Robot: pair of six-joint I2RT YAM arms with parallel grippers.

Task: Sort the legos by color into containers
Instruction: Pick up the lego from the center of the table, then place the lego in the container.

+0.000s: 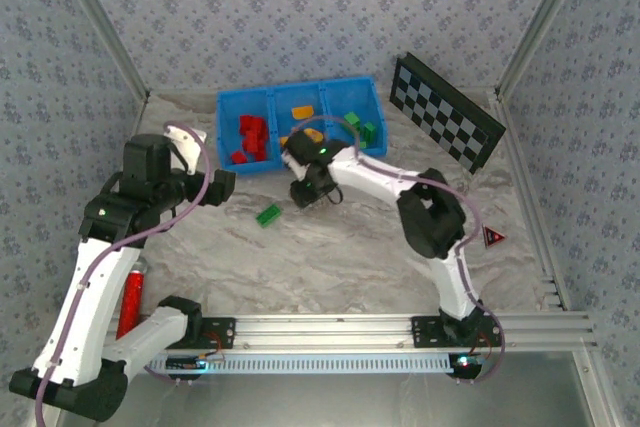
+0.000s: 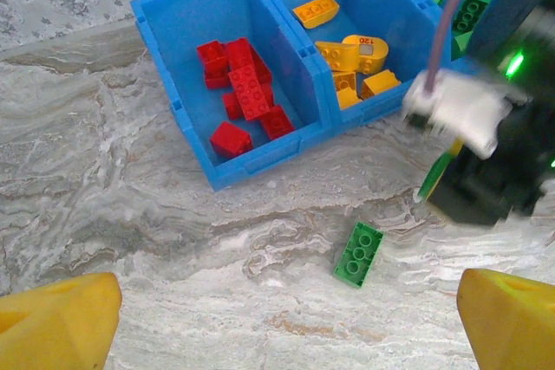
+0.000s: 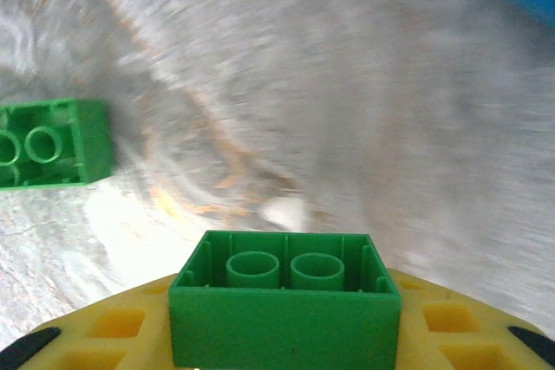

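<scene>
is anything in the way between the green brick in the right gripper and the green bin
Nothing visible. The green brick in the right gripper only has the low front wall of the blue tray to clear before the green compartment.

Loose brick [image 1: 268, 214] on table [image 1: 350, 267], just before tray [image 1: 228, 105].

Motion-blurred marble tabletop [image 3: 364, 101]; loose green lego [image 3: 52, 143] partly beyond the right wrist view's left edge.
</scene>
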